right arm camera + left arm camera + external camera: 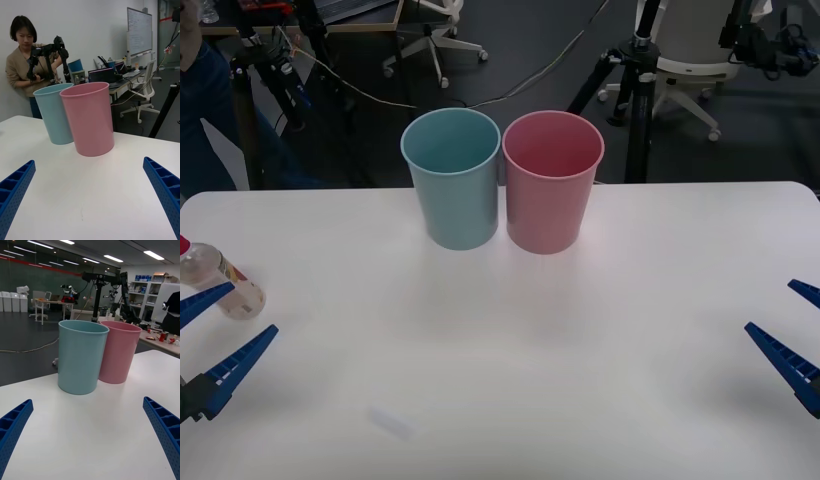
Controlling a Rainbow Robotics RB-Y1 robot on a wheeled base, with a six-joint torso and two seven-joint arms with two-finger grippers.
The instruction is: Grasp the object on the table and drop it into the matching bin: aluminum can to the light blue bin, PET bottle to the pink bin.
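Note:
The PET bottle, clear with a red cap, stands upright at the far left edge of the white table. My left gripper is open just beside it, one blue finger overlapping the bottle's near side, nothing held. The light blue bin and the pink bin stand upright side by side at the table's far middle. My right gripper hangs open at the right edge. The light blue bin and pink bin face my left gripper; the pink bin and light blue bin face my right gripper.
Tripods, office chairs and cables stand on the dark floor beyond the table's far edge. A person stands behind the table, away from the bins. Bare tabletop stretches between the grippers and the bins.

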